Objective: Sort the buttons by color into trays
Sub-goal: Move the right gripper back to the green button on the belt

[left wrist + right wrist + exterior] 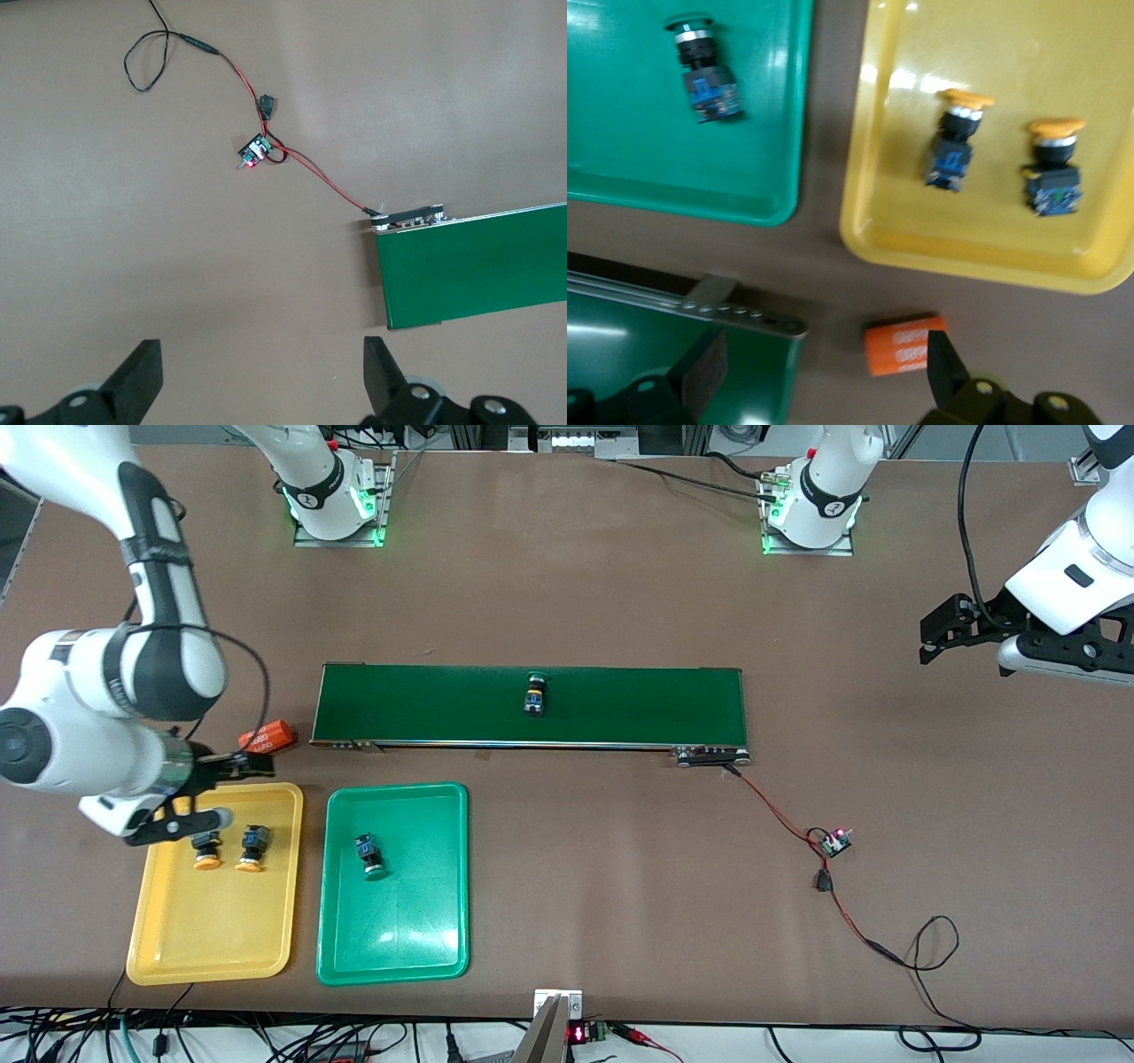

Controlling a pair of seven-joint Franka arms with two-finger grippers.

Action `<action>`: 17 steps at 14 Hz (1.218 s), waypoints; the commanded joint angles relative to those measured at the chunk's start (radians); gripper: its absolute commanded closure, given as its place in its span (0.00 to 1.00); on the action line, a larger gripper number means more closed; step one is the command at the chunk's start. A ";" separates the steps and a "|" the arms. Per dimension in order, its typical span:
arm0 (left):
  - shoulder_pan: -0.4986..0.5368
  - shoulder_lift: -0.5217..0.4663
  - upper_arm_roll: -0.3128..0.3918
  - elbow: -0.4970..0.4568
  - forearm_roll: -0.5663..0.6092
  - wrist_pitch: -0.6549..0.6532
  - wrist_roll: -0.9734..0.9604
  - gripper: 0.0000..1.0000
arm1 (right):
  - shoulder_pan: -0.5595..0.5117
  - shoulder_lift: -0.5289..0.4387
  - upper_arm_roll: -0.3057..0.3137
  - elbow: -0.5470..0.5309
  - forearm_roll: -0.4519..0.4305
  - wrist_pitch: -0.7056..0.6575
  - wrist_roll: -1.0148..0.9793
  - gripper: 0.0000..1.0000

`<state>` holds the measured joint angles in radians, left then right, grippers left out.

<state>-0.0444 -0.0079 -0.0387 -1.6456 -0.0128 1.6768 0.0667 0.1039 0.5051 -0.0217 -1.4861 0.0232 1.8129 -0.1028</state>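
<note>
The high front view faces the robots; both wrist views look down, sharing the conveyor belt (pixel 530 705) with it

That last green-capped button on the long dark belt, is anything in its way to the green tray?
Nothing visible. The green-capped push-button lies alone on the dark green conveyor belt. Bare brown table separates the belt from the shallow green plastic tray. The tray holds one green-capped button, with bare floor around it.

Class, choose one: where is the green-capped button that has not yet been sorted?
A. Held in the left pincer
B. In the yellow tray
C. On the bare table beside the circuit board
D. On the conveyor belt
D: one green-capped button lies on the dark green conveyor belt, while the other green-capped button is already in the green tray.
</note>
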 commanded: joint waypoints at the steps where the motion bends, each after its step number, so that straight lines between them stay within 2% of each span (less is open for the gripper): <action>1: 0.001 0.002 0.007 0.020 -0.015 -0.019 0.022 0.00 | 0.081 -0.066 -0.004 -0.057 0.009 -0.030 0.124 0.00; 4: 0.003 0.002 0.007 0.020 -0.015 -0.020 0.022 0.00 | 0.189 -0.121 -0.003 -0.129 0.011 -0.018 0.300 0.00; 6: 0.003 0.003 0.007 0.020 -0.015 -0.020 0.022 0.00 | 0.256 -0.123 -0.001 -0.138 0.024 -0.018 0.406 0.00; 8: 0.005 0.003 0.005 0.020 -0.015 -0.019 0.022 0.00 | 0.307 -0.112 -0.001 -0.141 0.087 0.006 0.487 0.00; 12: 0.005 0.003 0.007 0.020 -0.015 -0.019 0.022 0.00 | 0.446 -0.076 -0.004 -0.149 0.081 0.081 0.679 0.00; 17: 0.005 0.003 0.005 0.020 -0.016 -0.019 0.022 0.00 | 0.522 -0.019 -0.004 -0.149 0.083 0.147 0.833 0.00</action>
<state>-0.0421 -0.0076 -0.0369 -1.6456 -0.0128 1.6767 0.0667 0.6038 0.4727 -0.0144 -1.6282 0.0963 1.9375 0.6917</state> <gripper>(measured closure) 0.000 0.000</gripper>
